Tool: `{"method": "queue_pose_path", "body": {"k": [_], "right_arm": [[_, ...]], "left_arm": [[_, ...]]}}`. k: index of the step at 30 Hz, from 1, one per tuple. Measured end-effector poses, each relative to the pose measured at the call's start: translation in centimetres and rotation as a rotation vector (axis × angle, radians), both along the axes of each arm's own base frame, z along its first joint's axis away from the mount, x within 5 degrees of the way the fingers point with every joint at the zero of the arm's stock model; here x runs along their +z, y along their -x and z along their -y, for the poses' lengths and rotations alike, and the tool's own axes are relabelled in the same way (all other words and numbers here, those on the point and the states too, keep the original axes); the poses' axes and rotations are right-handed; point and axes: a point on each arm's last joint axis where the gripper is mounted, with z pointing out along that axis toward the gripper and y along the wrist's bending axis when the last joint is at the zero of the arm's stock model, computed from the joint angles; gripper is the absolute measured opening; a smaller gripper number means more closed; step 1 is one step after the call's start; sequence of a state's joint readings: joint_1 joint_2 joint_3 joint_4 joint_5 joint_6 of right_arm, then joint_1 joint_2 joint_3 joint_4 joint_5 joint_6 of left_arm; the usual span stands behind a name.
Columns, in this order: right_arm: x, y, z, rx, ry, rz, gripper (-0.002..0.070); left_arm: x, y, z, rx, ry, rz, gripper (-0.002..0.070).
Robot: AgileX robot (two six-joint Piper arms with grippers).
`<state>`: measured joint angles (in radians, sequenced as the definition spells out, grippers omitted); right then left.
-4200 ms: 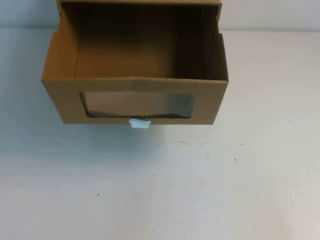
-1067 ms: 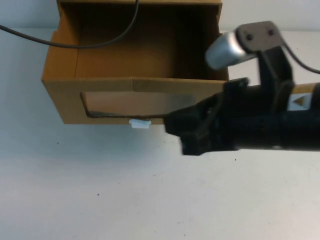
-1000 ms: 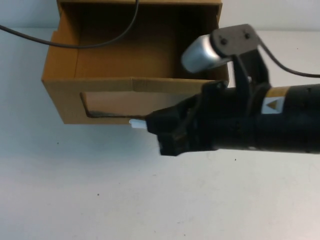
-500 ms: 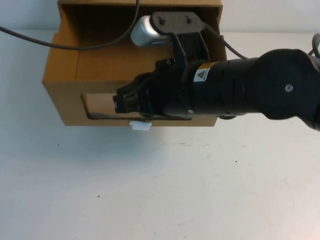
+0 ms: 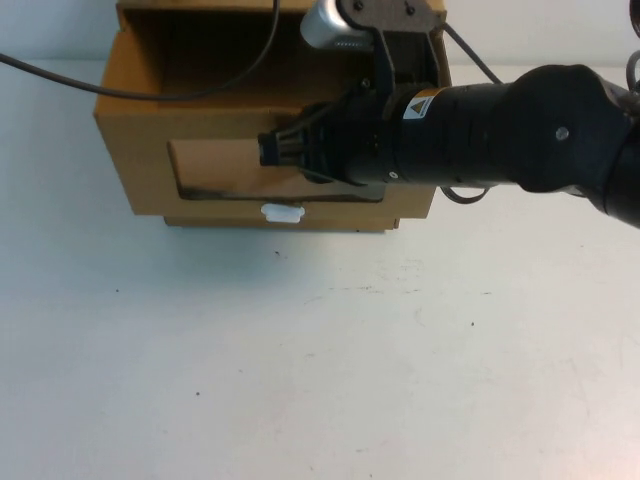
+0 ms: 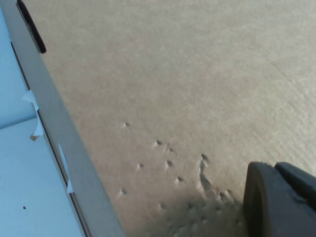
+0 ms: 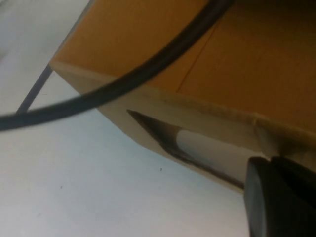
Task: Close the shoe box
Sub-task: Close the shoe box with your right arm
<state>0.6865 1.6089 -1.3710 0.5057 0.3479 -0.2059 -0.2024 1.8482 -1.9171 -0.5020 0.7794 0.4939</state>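
the white table is nearest. behind it sits the shoe box, its white tab low in front. the right gripper, under a yellow warning sticker, hides part of the window; fingers unclear. the left gripper shows one dark piece.

A white table, marked with small dark specks, fills the lower and middle frame of the high view, while a thin black cable arcs across the upper left, and a pale strip, possibly a wall, spans the top edge.
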Motion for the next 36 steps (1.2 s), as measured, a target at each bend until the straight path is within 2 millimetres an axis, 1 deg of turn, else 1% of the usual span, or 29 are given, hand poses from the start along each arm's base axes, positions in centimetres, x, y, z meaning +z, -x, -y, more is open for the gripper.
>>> {"method": "queue_pose_path", "body": {"k": [9, 12, 22, 28, 31, 36], "right_arm": [[0.8, -2.8, -0.4, -0.053, -0.045, 0.044, -0.0011], [1.0, -4.1, -0.6, -0.069, -0.058, 0.052, -0.0011], [0.4, -8.6, -0.8, -0.137, -0.107, 0.050, -0.0011], [0.3, -10.2, -1.2, -0.161, -0.137, 0.072, -0.0011], [-0.1, -11.1, -1.4, -0.171, -0.141, 0.074, -0.0011], [-0.2, -12.0, -1.8, -0.177, -0.154, 0.086, -0.0011]], "left_arm": [[0.0, 0.0, 0.0, 0.002, 0.002, 0.001, -0.0002], [0.0, 0.0, 0.0, 0.002, 0.002, 0.002, -0.0002], [0.0, 0.0, 0.0, 0.002, 0.002, 0.002, -0.0002], [0.0, 0.0, 0.0, 0.004, 0.003, 0.005, -0.0002], [0.0, 0.0, 0.0, 0.004, 0.003, 0.005, -0.0002], [0.0, 0.0, 0.0, 0.005, 0.005, 0.004, -0.0002]]}}
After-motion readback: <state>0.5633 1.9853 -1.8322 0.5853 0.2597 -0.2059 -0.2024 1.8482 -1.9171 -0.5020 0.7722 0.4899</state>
